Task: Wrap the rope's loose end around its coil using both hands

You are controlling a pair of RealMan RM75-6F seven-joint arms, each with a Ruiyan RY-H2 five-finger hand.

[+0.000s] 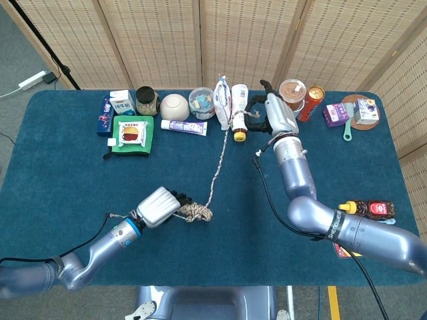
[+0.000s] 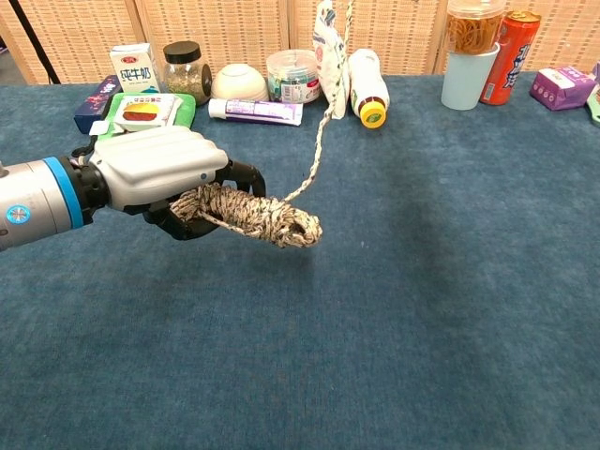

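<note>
Left hand [image 2: 155, 169] gripping rope coil [image 2: 258, 215] just above blue surface [image 2: 422, 281], front left. Right hand [image 1: 277, 115] raised near back-row bottles, pinching loose end [image 1: 217, 160] hanging in a slack curve from coil.
</note>
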